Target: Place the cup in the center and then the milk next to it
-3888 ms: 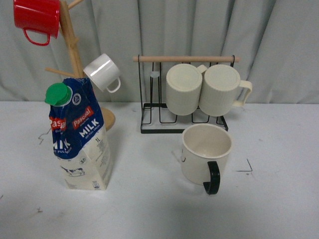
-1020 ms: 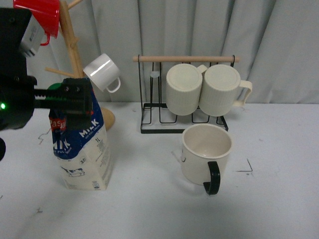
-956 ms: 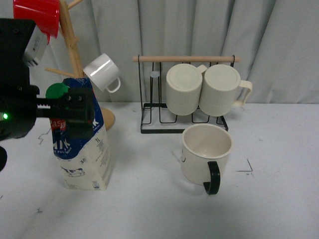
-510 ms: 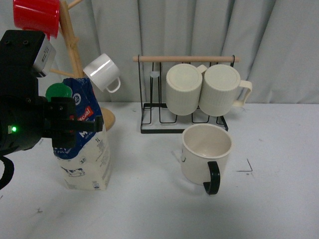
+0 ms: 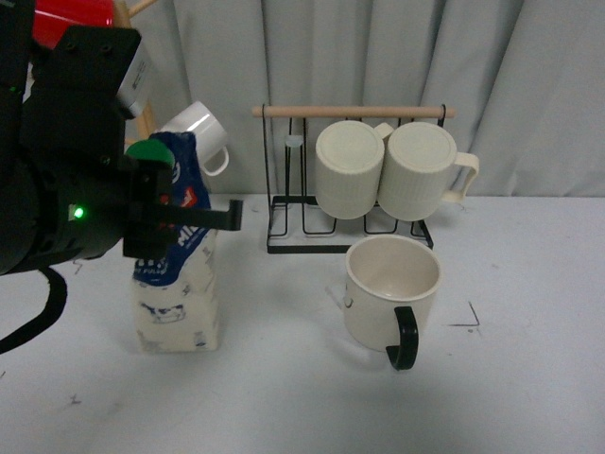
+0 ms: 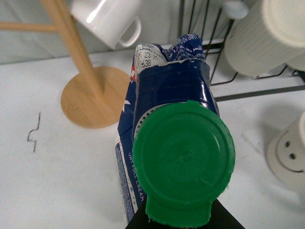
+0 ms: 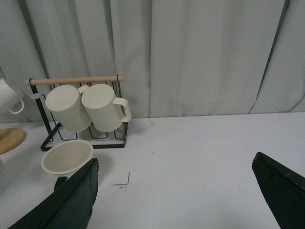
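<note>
Milk (image 5: 178, 307) has shifted rightward, clamped in left tool (image 5: 189, 219).

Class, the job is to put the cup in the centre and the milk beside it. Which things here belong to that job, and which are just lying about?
Job: cup; milk carton, held by the left gripper; centre of table.
Lying about: two ribbed mugs on the wire rack; white cup and red mug on the wooden stand.
</note>
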`<state>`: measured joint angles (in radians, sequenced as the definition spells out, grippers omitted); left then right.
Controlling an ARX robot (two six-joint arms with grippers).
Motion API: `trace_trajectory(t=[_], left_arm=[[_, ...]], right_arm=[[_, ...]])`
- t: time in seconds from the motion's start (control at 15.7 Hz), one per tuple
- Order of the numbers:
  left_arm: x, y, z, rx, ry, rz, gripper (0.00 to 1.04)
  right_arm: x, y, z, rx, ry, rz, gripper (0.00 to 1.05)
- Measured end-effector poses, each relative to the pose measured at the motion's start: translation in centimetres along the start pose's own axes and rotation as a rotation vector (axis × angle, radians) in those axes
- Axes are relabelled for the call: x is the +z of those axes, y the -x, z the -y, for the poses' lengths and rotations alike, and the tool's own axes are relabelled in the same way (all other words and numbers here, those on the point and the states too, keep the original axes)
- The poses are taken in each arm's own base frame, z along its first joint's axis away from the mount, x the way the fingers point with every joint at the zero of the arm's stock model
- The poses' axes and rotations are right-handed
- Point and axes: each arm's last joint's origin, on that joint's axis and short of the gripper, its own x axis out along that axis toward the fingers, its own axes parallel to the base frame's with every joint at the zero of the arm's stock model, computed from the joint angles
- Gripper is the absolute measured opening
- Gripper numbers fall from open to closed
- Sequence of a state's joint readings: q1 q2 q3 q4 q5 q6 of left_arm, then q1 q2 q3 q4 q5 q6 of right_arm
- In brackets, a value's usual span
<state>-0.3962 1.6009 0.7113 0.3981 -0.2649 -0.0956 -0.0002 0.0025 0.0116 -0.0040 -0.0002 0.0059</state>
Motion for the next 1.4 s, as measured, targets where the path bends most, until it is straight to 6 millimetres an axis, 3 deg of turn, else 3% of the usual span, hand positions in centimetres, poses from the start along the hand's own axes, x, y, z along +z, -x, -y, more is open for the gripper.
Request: trace_trajectory(t=[0.19, 0.45, 1.34, 1.4], left_arm=[[2.3, 0.1, 3.0, -0.063, -0.011, 0.085, 0.04], [0.1, -1.5, 5.2, -0.071, -0.052, 0.018, 0.04], [-0.7, -2.0, 7.8, -0.109, 0.017, 0.007, 0.04], [-0.7, -2.0, 7.8, -0.110, 0.025, 0.002, 0.13]], right_arm=[[0.0, 0.0, 0.0, 0.000, 0.000, 0.000, 0.98], [0.0, 0.0, 0.0, 0.000, 0.000, 0.000, 0.98], [0.0, 0.0, 0.0, 0.000, 0.000, 0.000, 0.98], [0.0, 0.0, 0.0, 0.000, 0.000, 0.000, 0.98]])
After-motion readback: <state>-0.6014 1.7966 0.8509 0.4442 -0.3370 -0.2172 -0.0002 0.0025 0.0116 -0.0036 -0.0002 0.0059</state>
